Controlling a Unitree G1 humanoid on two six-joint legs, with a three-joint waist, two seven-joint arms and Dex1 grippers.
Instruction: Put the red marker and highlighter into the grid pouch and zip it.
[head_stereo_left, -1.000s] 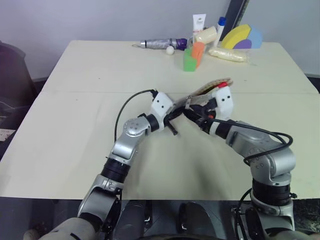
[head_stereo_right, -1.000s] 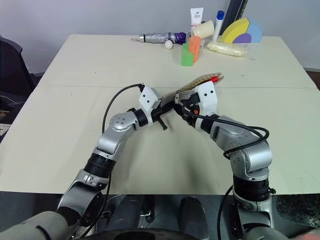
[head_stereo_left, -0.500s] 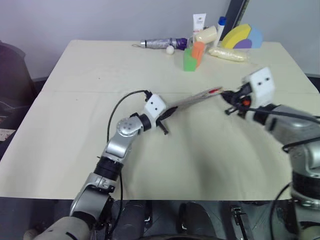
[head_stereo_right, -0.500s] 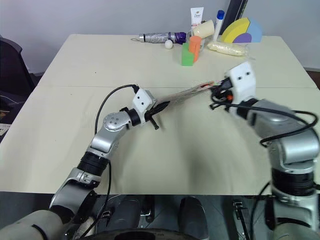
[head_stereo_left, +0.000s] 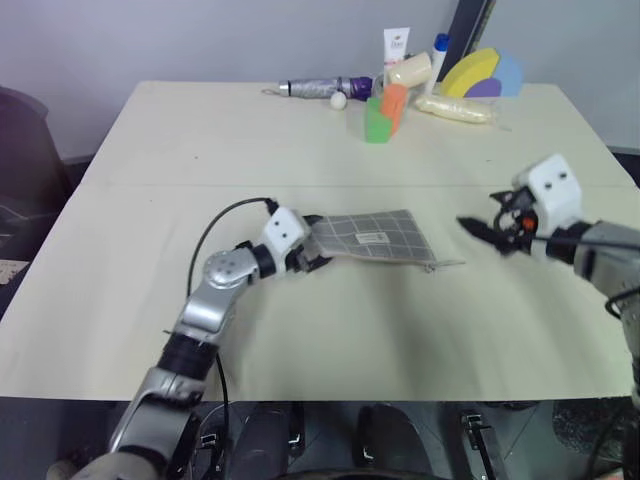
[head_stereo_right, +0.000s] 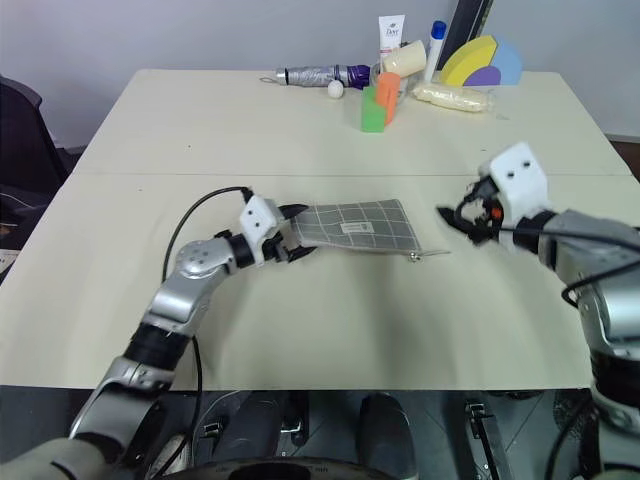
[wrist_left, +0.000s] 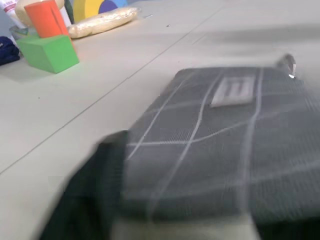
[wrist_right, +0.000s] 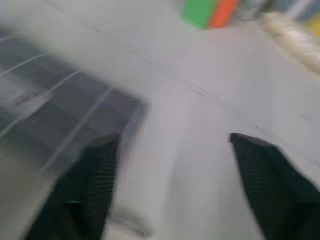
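Observation:
The grid pouch (head_stereo_left: 375, 236) is still in the air at its left end, label up, with its zipper pull tab (head_stereo_left: 441, 264) sticking out at the right corner. My left gripper (head_stereo_right: 296, 231) is open at the pouch's left end, its fingers spread either side of that edge; the left wrist view looks along the pouch (wrist_left: 225, 145). My right gripper (head_stereo_left: 478, 232) hangs open and empty over bare table to the right of the pouch, apart from it. Its fingers (wrist_right: 85, 190) stand wide, with the pouch (wrist_right: 55, 110) off to one side. The red marker and the highlighter are hidden.
At the table's far edge stand a green block (head_stereo_left: 378, 122) with an orange block, a folded umbrella (head_stereo_left: 320, 88), a white tube, a bottle, a pale packet (head_stereo_left: 455, 108) and a rainbow-shaped toy (head_stereo_left: 485, 75). A black cable loops off my left wrist.
Both grippers have opened and let go of the pouch, which went from held up between them to coming down toward the table. The right gripper swung away to the right; the left moved left and lower.

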